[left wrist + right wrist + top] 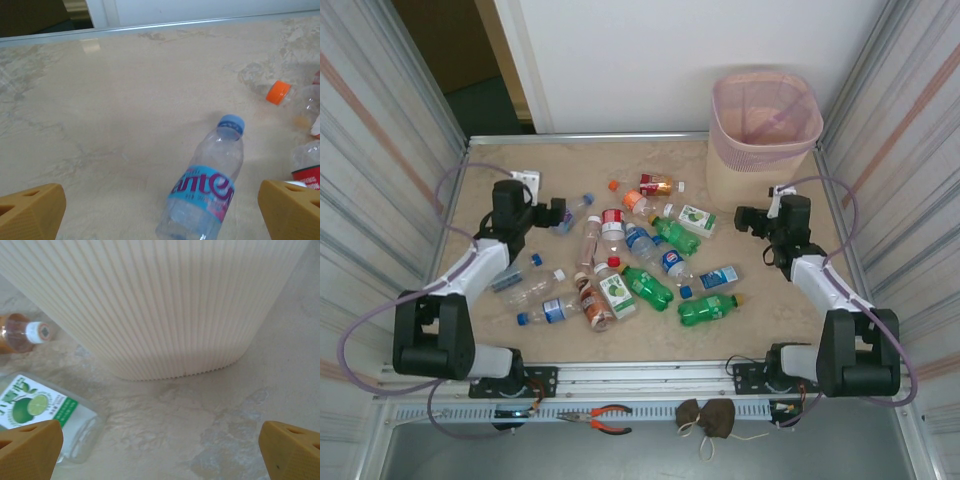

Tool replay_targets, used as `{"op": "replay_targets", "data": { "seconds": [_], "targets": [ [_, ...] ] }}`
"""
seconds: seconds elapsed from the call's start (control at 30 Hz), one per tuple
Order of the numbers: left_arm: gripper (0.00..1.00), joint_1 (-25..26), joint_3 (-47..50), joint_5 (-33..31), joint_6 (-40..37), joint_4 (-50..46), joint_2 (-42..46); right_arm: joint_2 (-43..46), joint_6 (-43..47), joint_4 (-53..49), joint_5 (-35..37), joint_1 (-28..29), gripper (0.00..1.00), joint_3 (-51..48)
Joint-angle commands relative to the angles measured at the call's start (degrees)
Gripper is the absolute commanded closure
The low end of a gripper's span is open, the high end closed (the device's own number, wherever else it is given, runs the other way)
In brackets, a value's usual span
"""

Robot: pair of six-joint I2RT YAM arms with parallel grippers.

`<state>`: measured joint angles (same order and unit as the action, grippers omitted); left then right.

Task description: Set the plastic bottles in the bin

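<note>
Barely begun, I'd say: the plastic bottles (645, 285) lie strewn across the middle of the desk (570, 162), none visible in the bin (765, 125) at upper right (pink lattice). All are left to move. Left tool (558, 213) and right tool (748, 220) both spread, holding nothing.

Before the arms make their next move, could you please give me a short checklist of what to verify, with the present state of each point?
1. Left gripper open: ok, jaws wide apart.
2. Blue-capped bottle between the left fingers: ok, lying flat, a little off-centre.
3. Right gripper open and empty: ok.
4. Right gripper aimed at a bottle: not ok. It faces the bin wall, and the lime-label bottle lies off to one side.
5. Bin upright, mouth open: ok.
</note>
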<state>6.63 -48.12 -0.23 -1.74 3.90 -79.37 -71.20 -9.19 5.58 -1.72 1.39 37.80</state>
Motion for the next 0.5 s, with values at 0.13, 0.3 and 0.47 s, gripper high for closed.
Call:
{"op": "replay_targets", "data": {
  "seconds": [0.13, 0.3, 0.47],
  "targets": [
    [0.06, 0.75, -14.48, 7.07, -5.42, -20.88, -9.27, 3.40, -1.84, -13.64, -2.38, 3.00, 0.01, 4.73],
    [0.09, 0.84, -22.84, 8.58, -9.48, -29.65, -15.85, 4.52, -1.53, -16.61, -1.54, 4.41, 0.01, 6.27],
    [0.11, 0.89, -26.30, 10.98, -11.61, -33.33, -20.03, 6.73, -1.33, -18.80, 0.54, 6.34, 0.01, 7.83]
  ]
}}
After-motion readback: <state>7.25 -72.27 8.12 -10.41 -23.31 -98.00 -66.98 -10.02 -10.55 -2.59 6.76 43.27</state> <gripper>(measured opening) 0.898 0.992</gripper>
